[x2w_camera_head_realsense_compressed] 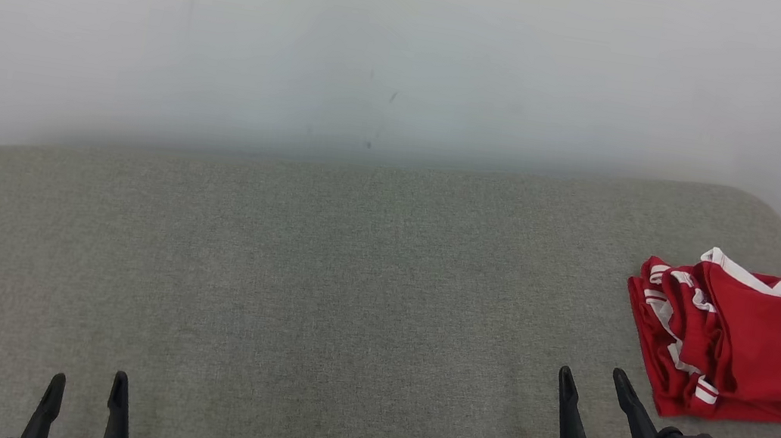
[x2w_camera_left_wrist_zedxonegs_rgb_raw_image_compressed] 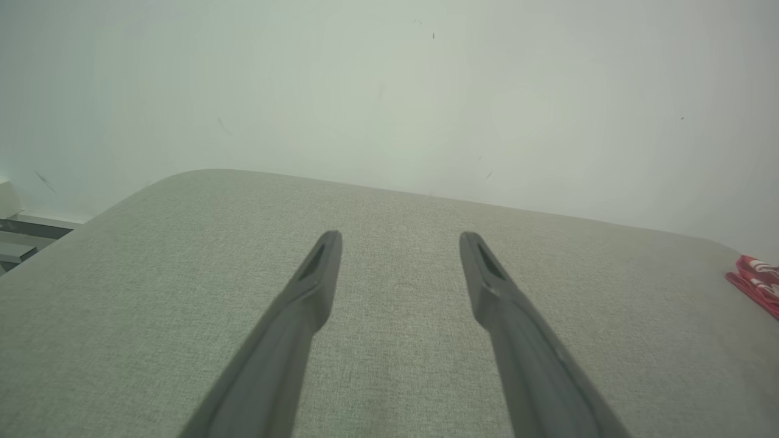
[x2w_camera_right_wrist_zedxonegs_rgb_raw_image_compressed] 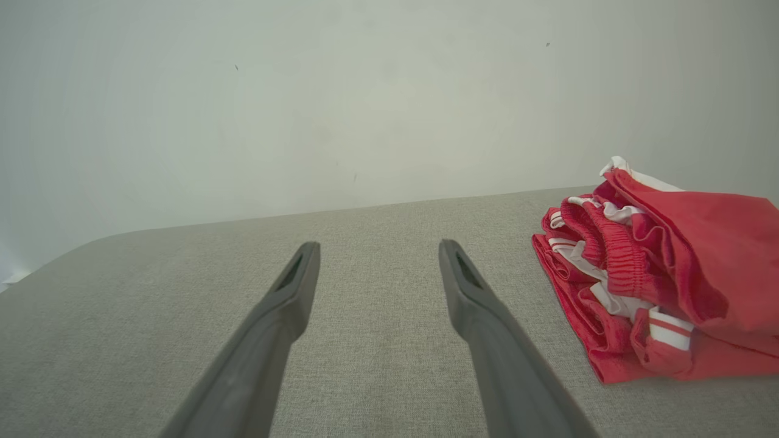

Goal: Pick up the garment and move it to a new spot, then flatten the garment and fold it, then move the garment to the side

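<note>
Looking down now: the red garment lies on the far right of the grey fabric-covered counter, close to its right edge. It is a compact folded bundle, with white striped trim and a ribbed waistband bunched along its left side. Some dark lettering peeks out at its right end, too small for me to read.

My right gripper hovers just left of the bundle and a little nearer to me. Its fingers are spread wide with nothing between them. From that wrist the garment sits off to the right of my fingers, its layers stacked but a bit rumpled at the near corner.

My left gripper is down at the lower left, well apart from the garment, also spread wide and empty. Past its fingers I catch a sliver of red at the far edge of the counter.

So where are we? The garment looks folded and parked at the side, and the middle of the counter is bare. I judge the pick-up, flattening, folding and move aside to be done. If anything is left, it is tidying that loose corner of the fold. Otherwise this reads as the finish. Behind it all is a plain pale wall.
</note>
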Controlling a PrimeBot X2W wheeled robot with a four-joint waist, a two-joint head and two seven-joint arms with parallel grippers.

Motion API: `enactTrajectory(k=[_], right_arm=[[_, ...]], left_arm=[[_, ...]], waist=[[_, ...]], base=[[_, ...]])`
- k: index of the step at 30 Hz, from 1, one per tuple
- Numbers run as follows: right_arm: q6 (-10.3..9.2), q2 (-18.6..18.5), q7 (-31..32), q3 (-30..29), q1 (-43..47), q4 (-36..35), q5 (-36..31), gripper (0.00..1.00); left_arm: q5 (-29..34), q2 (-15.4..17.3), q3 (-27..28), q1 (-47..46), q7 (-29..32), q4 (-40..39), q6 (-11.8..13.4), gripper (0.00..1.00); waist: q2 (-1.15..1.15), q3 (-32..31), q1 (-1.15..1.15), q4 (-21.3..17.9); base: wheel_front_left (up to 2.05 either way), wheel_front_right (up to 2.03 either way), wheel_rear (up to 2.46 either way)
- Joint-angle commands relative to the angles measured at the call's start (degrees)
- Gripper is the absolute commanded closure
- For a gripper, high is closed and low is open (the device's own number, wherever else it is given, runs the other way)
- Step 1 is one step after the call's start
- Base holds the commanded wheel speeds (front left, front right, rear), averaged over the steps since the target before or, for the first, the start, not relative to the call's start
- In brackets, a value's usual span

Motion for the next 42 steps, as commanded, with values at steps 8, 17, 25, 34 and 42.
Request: enactTrajectory(k=[8, 17, 25, 34, 42], right_arm=[[0.00, 0.11, 0.08, 0.00, 0.79, 1.67, 0.50, 1.00], [-0.01, 0.23, 2.02, -1.38, 1.89, 2.27, 7.70, 1.00], [-0.02, 0.37, 3.94, -2.70, 1.76, 1.15, 15.81, 1.00], [-0.03, 0.51, 5.94, -4.07, 1.56, 0.11, 24.05, 1.00], [-0.03, 0.62, 7.57, -5.20, 1.37, -0.73, 30.69, 1.00]], left_arm=[[-0.42, -0.23, -0.13, 0.39, 0.28, 1.32, 0.05, 1.00], [-7.79, -0.40, 0.27, -0.31, 2.71, 3.45, -0.33, 1.00], [-16.02, -0.35, 0.24, -1.46, 4.64, 3.55, -0.75, 1.00], [-24.30, -0.29, 0.36, -2.74, 6.75, 3.82, -1.19, 1.00], [-30.97, -0.24, 0.52, -3.83, 8.52, 4.11, -1.56, 1.00]], waist=[[0.00, 0.11, 0.00, 0.05], [0.00, 0.31, 0.00, 0.19], [0.00, 0.54, 0.00, 0.34], [0.00, 0.80, 0.00, 0.52], [0.00, 1.03, 0.00, 0.68]], base=[[0.00, 0.00, 0.00], [0.00, 0.00, 0.00], [0.00, 0.00, 0.00], [0.00, 0.00, 0.00], [0.00, 0.00, 0.00]])
